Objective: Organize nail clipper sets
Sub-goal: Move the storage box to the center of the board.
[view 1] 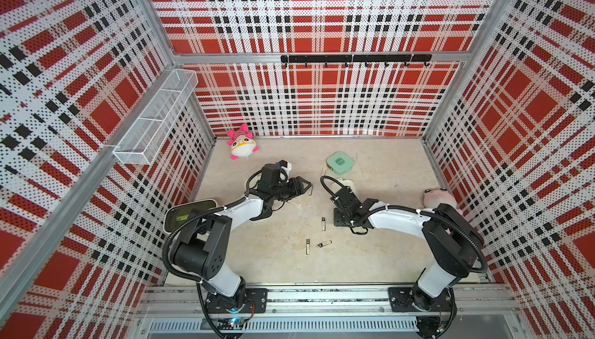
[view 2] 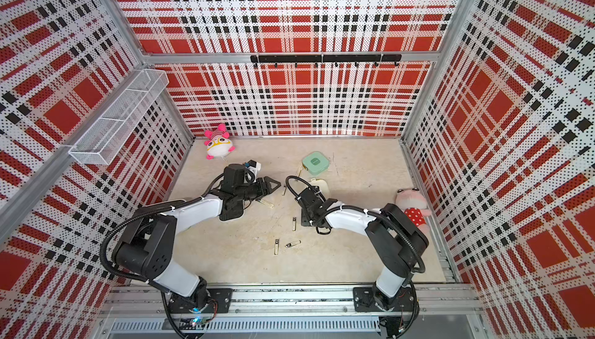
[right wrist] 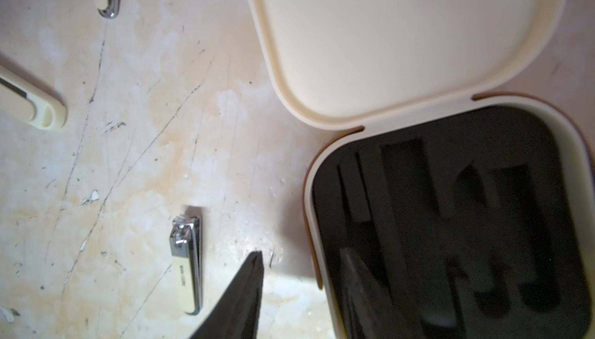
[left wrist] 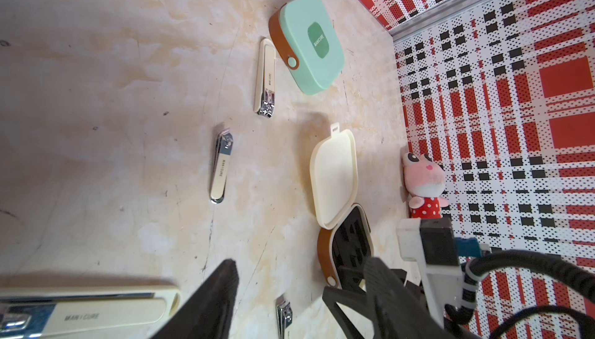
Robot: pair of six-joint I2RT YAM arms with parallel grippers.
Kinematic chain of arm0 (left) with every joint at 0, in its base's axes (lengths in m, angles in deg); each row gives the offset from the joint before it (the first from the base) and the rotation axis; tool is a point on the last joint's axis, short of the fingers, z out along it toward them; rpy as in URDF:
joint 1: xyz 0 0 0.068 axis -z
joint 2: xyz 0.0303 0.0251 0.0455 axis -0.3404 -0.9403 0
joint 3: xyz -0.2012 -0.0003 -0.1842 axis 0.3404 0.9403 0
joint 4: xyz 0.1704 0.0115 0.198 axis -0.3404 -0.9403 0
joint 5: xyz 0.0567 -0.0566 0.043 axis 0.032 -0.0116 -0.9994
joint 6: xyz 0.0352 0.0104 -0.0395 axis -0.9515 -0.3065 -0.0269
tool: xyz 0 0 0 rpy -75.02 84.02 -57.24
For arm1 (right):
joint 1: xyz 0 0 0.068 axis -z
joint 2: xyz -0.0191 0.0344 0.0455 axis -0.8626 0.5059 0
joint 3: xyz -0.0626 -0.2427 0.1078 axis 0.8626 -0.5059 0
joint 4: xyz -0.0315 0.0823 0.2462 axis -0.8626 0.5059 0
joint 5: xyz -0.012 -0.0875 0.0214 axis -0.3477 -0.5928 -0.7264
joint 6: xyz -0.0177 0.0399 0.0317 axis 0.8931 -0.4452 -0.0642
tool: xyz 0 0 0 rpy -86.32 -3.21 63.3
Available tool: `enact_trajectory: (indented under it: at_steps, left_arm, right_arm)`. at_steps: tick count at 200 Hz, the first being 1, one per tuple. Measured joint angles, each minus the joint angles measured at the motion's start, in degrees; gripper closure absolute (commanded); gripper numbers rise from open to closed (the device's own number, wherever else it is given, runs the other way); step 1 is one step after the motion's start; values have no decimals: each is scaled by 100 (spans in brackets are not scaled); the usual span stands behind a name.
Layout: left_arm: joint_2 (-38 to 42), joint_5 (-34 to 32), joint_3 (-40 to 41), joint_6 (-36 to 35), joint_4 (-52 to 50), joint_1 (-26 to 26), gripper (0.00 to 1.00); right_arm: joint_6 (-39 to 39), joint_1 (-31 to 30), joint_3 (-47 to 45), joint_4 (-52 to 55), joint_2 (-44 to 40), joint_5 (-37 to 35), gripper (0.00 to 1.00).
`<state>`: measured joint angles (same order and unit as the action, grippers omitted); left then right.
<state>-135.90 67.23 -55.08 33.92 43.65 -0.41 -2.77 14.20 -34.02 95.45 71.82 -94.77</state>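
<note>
The mint green case (view 1: 340, 163) lies shut at the back of the floor, also in the left wrist view (left wrist: 310, 44). A cream case (right wrist: 402, 41) lies open beside it, its black tray (right wrist: 450, 208) bare. My right gripper (right wrist: 302, 253) is open and straddles that case's left wall, with one finger (right wrist: 360, 286) over the tray and the other on the floor side. My left gripper (left wrist: 299, 276) is open above a small silver clipper (left wrist: 284, 318). Other clippers (left wrist: 265, 76) (left wrist: 220, 166) (view 1: 323, 223) (view 1: 308, 246) lie loose on the floor.
A large cream clipper (left wrist: 87, 313) lies near my left gripper. A larger cream box with a green top (view 1: 190, 213) sits under the left arm. Plush toys stand at the back left (view 1: 242, 143) and the right wall (view 1: 438, 197). A wire basket (view 1: 154, 118) hangs on the left wall.
</note>
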Motion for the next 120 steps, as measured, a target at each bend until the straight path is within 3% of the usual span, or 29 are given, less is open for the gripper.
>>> enact_trajectory:
  at_steps: [48, 120]
  left_arm:
    - [162, -28, 68, -2, -11, -350, 34]
    - [743, 17, 197, 85, 4, -1585, 33]
  right_arm:
    - [151, -155, 542, 525, -24, -68, 42]
    - [737, -254, 1740, 872, 304, -481, 31]
